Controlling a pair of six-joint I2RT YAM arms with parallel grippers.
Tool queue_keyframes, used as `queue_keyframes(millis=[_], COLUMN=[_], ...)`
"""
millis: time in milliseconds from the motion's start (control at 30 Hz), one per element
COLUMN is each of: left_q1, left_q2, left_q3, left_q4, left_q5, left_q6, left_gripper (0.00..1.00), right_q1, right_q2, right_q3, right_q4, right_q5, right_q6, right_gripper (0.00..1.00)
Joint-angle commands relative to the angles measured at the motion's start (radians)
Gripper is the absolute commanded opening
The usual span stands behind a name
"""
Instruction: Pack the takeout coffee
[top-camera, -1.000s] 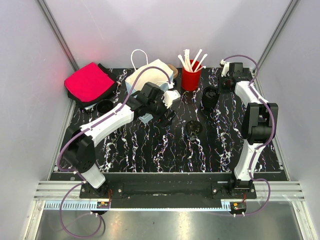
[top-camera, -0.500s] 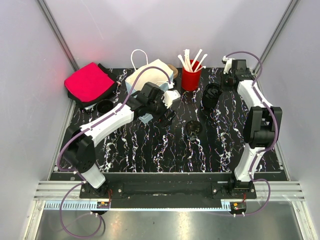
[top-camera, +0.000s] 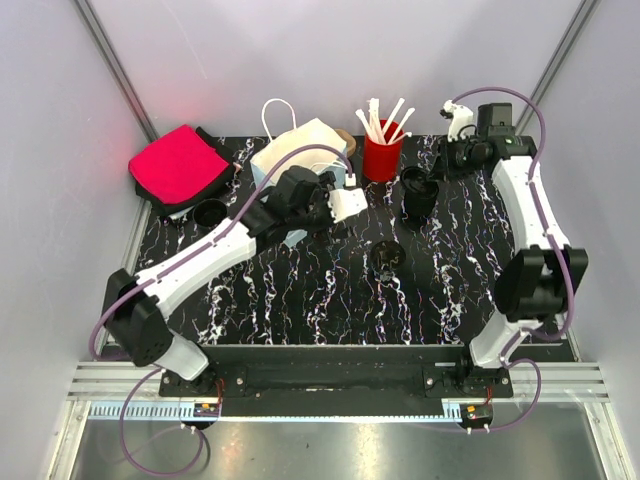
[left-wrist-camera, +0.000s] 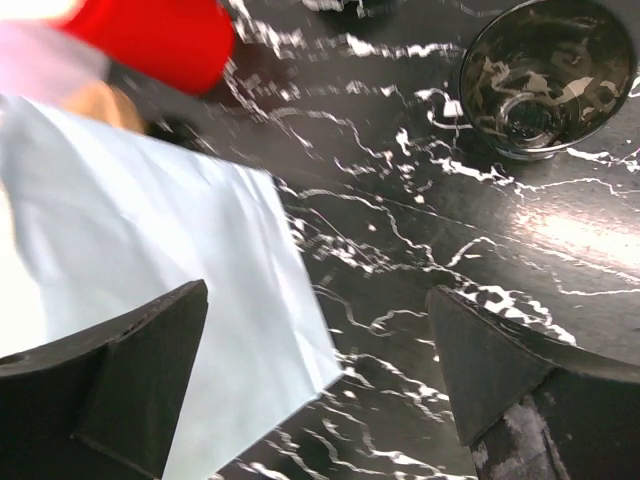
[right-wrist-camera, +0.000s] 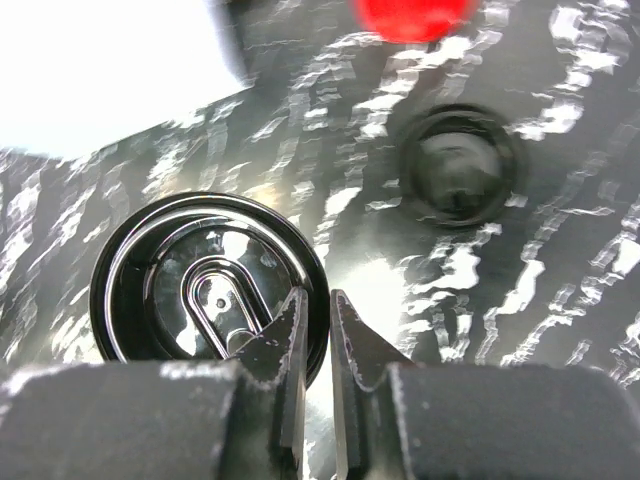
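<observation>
Filling most of the overhead view, a black table (top-camera: 300, 300) veined with white like marble sits between plain pale-grey walls (top-camera: 200, 60), and a slotted metal rail (top-camera: 570, 383) runs along its near edge. At the back left lies a bright pink folded cloth (top-camera: 178, 162), soft and square. Beside it stands a white paper bag (top-camera: 300, 148) with a looped handle, then a red cup (top-camera: 381, 160) bristling with white stirrers (top-camera: 380, 118). The takeout coffee (top-camera: 418, 195), a small black lidless cup, stands upright just right of the red cup and is shorter than it. The right gripper (top-camera: 447, 160) hangs near it on its far right side, while the left gripper (top-camera: 345, 205) reaches across the front of the bag. An open black cup (top-camera: 210, 212) sits by the cloth, and another dark cup (top-camera: 388, 258) stands mid-table. From the left wrist, the left fingers (left-wrist-camera: 140, 380) are spread wide and hold nothing; only the bag's smooth white corner and bare table show in the gap. A glossy lidless cup (left-wrist-camera: 548, 80) lies ahead to the right (which of the two it is cannot be told). From the right wrist, the round lid, ringed and shiny with an oval sip tab, fills the lower left. The right fingers (right-wrist-camera: 275, 350) are drawn nearly together with a thin slit left, right over the lid's edge, and they pinch it. A blurred lidless cup (right-wrist-camera: 455, 180) sits beyond.
</observation>
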Motion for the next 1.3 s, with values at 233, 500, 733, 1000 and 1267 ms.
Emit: queue_keyframes(millis=[233,500,733,1000,1267], left_q1=[-0.005,-0.005,-0.005,-0.006,-0.028], left_q2=[-0.118,-0.207,-0.228,-0.201,-0.175], left_q3=[0.017,0.025,0.026,0.094,0.096], left_q4=[0.053,-0.081,-0.173,-0.174,-0.173], left_q5=[0.335,0.564,0.669,0.662,0.647], left_q6=[0.087,0.162,0.277,0.266,0.274], left_gripper=[0.99,0.99,0.96,0.95,0.94], right_q1=[0.198,0.267,0.273,0.296,0.342], right_q2=[-0.182,-0.158,-0.096,-0.036,-0.006], right_q3=[-0.096,-0.022,0.043,0.051,0.037], right_q4=[-0.305,-0.484,-0.575,-0.63,-0.655], right_q5=[-0.296,-0.486,-0.629,-0.689,-0.726], right_q6=[-0.311,-0.451,-0.506,-0.546,-0.567], right_gripper=[0.16,0.15,0.14,0.15,0.15])
